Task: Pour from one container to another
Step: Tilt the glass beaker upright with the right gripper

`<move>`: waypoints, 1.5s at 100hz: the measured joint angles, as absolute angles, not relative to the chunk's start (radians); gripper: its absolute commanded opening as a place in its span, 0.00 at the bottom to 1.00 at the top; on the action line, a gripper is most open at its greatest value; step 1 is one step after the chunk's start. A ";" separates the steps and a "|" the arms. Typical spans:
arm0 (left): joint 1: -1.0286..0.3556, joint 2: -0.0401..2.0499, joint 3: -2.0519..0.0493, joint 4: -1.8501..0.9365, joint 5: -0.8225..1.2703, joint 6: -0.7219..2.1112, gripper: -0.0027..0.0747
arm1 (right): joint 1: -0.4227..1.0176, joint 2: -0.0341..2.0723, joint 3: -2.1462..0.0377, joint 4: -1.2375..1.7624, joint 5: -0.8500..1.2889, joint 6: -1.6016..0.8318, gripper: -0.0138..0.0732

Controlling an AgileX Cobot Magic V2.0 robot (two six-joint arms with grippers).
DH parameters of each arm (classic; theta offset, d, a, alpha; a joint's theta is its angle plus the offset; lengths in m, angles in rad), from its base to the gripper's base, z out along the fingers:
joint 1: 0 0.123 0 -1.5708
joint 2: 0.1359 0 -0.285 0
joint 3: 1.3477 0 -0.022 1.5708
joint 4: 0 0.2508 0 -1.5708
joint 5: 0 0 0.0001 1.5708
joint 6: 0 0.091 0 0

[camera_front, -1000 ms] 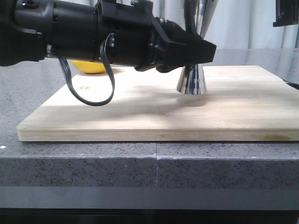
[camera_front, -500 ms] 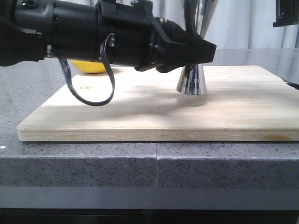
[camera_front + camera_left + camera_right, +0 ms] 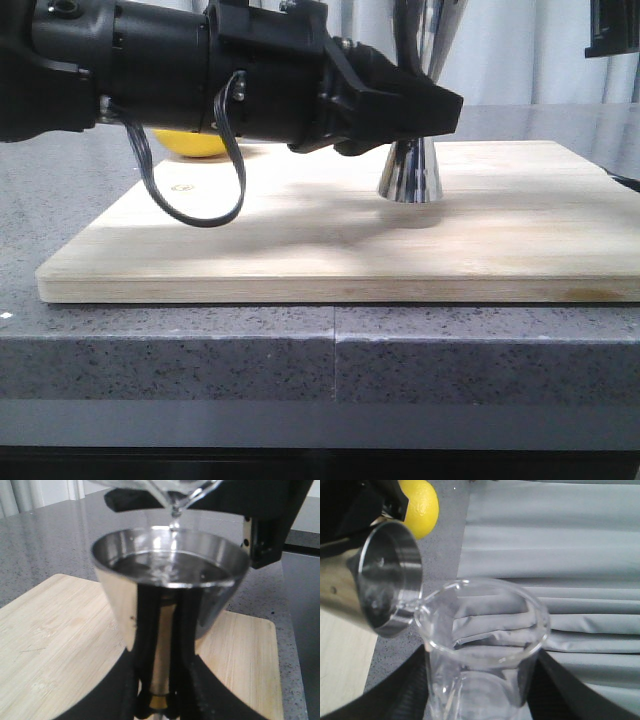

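Liquid point(image 3: 173, 517) is falling in a thin stream from the lip of the glass beaker point(image 3: 482, 645) into the steel jigger point(image 3: 167, 587), as I am watching through the wrist cameras. I am seeing the left gripper point(image 3: 165, 680) clamping the jigger's narrow waist between its black fingers point(image 3: 192, 645), with the jigger held slightly tilted just above the wooden board point(image 3: 330, 225). The right gripper point(image 3: 480, 700) is holding the beaker, its dark fingers point(image 3: 405, 690) pressing against both sides of the glass, and the beaker is tipping so that its pouring lip is hanging just over the jigger's rim. In the front view the left arm point(image 3: 200, 75) is stretching across the board and hiding the jigger's waist, leaving its flared base showing. A lemon point(image 3: 420, 505) is lying behind the arm, near the board's far edge. The board is resting on a speckled grey counter point(image 3: 330, 360).
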State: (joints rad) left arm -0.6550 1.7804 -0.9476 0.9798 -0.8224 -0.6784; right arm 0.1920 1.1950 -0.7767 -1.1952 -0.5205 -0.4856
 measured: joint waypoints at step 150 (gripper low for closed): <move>-0.655 1.780 -0.948 0.980 -0.827 -0.678 0.01 | 0.192 1.268 -0.777 -0.343 -0.462 -0.177 0.56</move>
